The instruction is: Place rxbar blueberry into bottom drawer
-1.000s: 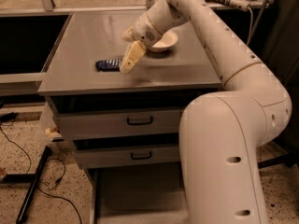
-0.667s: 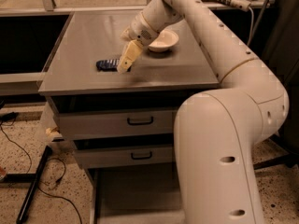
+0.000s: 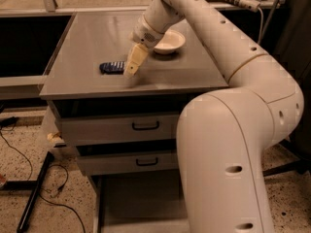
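So basically nothing of the actual job is done yet. Nearest the camera, the bottom drawer (image 3: 136, 198) is pulled out and, in the part not hidden by the arm (image 3: 228, 144), looks bare, so it's ready for the drop. Above it, the two upper drawers (image 3: 116, 128) are pushed in.

Up on the worktop (image 3: 87, 38), the bar (image 3: 112, 67) lies flat near the front edge, not picked up. The tool (image 3: 131, 67) is angled down with its tip right at the bar's right-hand end, so the bar sits at about 9 o'clock from it. It's just beside the bar, maybe touching, hard to call. It also can't be told whether the tool is apart or together, but it isn't clamped on the bar. Further back, at about 1 o'clock from the tool, sits the bowl (image 3: 167, 41), well out of the way.

Still to go, at a guess: the grasp, the lift, the carry down and the release into the drawer.

Compared to a second ago, the tool has crept a bit toward 9 o'clock and lower, closing on the bar. The arm has swung along with it, and the bar hasn't budged.
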Tool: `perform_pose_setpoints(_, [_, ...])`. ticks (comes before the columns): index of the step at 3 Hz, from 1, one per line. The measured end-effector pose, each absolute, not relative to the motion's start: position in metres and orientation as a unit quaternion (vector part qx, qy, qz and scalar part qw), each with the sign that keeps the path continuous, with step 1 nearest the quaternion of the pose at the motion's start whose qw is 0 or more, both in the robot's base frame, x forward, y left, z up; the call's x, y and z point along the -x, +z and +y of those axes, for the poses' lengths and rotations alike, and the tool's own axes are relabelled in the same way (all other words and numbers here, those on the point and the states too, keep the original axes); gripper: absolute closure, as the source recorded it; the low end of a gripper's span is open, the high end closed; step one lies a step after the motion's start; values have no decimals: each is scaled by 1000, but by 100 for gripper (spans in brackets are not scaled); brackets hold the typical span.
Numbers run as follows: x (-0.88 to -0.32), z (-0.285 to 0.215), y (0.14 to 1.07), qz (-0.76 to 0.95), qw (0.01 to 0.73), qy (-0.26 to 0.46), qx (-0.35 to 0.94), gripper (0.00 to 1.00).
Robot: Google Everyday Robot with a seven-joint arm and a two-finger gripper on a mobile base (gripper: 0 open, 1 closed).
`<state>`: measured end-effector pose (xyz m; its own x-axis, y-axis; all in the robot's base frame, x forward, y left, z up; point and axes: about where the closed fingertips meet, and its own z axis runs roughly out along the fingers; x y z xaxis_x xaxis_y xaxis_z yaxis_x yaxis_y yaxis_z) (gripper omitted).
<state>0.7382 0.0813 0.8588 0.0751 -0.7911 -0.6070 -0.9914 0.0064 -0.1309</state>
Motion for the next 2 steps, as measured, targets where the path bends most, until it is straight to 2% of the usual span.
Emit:
perform_pose_setpoints(1, [-745, 73, 844, 662, 263, 155, 684, 0])
perform_pose_setpoints(2, [-745, 73, 844, 662, 263, 155, 684, 0])
